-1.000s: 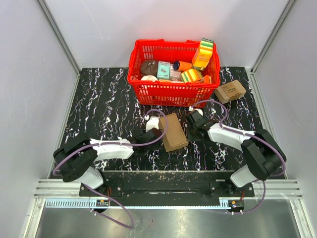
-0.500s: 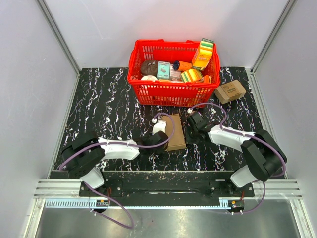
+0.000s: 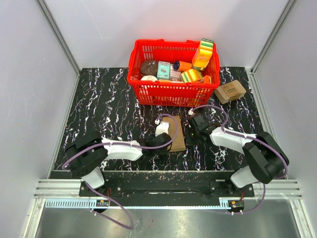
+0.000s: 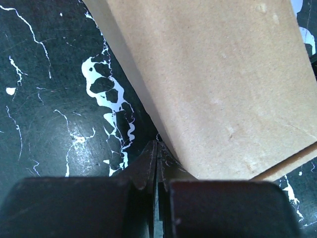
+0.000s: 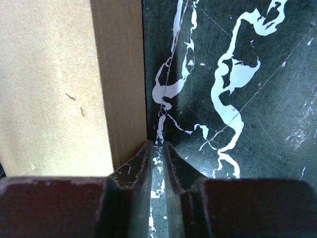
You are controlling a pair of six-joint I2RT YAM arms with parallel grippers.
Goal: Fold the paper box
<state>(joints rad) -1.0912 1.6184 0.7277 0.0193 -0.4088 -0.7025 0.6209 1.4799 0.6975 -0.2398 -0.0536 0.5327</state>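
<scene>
Paper box [image 3: 176, 131], brown cardboard, lies on bench [image 3: 109, 109], flanked apparently for steadying: left pincer [image 4: 156, 148] fully closed, empty, at one edge; right pincer [image 5: 157, 148] barely parted, empty, opposite.

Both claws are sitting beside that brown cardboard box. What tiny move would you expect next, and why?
Probably the right gripper nudges sideways into the side wall of the paper box. Its fingers are barely parted over bare table beside that wall, gripping nothing, while the shut left gripper sits at the opposite edge.

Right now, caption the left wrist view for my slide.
Shut left gripper beside the paper box on the black marbled table.
</scene>
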